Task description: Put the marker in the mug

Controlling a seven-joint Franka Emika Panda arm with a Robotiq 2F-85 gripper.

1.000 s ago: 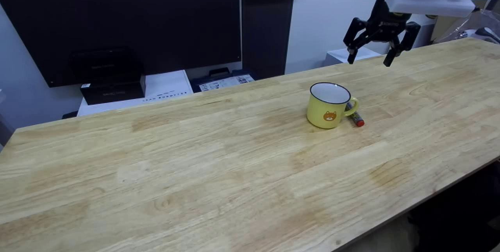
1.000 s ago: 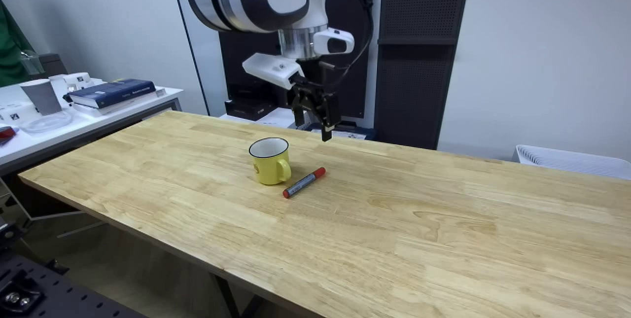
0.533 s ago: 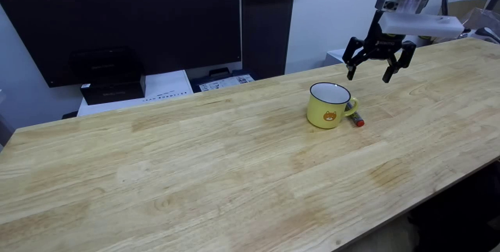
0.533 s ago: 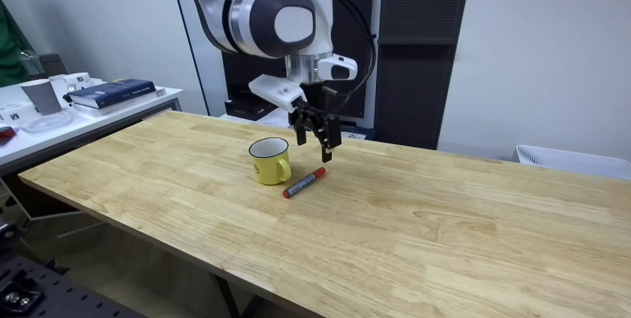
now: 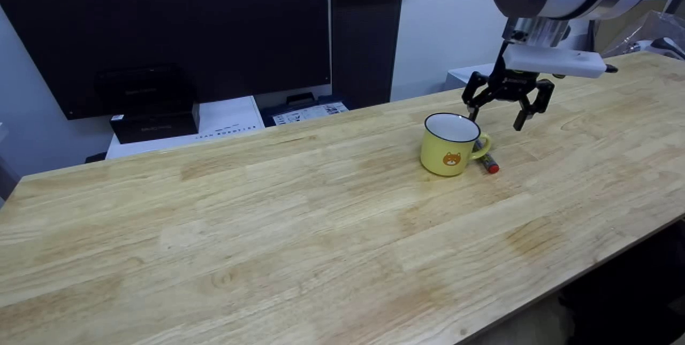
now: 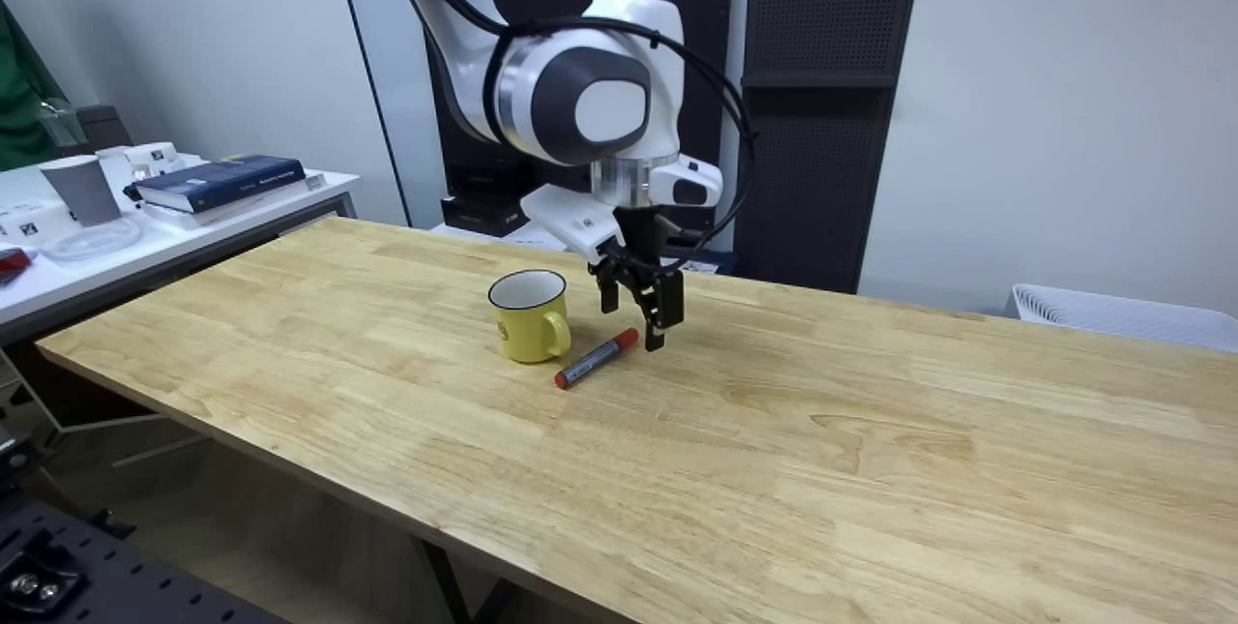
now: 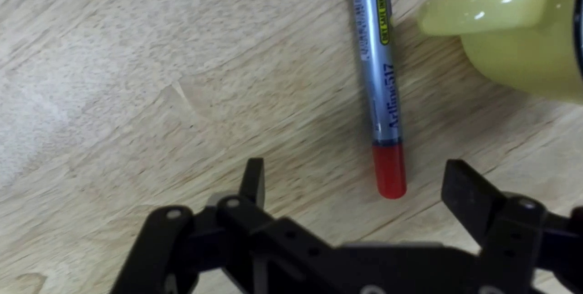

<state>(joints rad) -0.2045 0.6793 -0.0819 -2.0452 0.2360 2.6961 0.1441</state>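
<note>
The marker lies flat on the wooden table, grey with red ends and a yellow-green label patch; it shows in both exterior views (image 5: 488,163) (image 6: 590,364) and in the wrist view (image 7: 380,70). The yellow mug with white inside and dark rim stands upright beside it, in both exterior views (image 5: 436,155) (image 6: 527,334); the wrist view shows part of it (image 7: 514,57), handle towards the marker. My gripper (image 5: 496,122) (image 6: 632,322) is open and empty above the table near the marker's red cap end. In the wrist view the cap points between the gripper's (image 7: 355,163) spread fingers.
The wooden table (image 5: 267,227) has its far edge near a dark wall panel (image 5: 160,29) and boxes. A white side table with a book (image 6: 218,184) and a grey cup (image 6: 82,191) stands beyond its left end in an exterior view. A white ribbed item (image 6: 1122,314) stands behind the table.
My gripper has come down steadily towards the table, moving slightly left in an exterior view, and stays open. The marker and mug have not moved.
</note>
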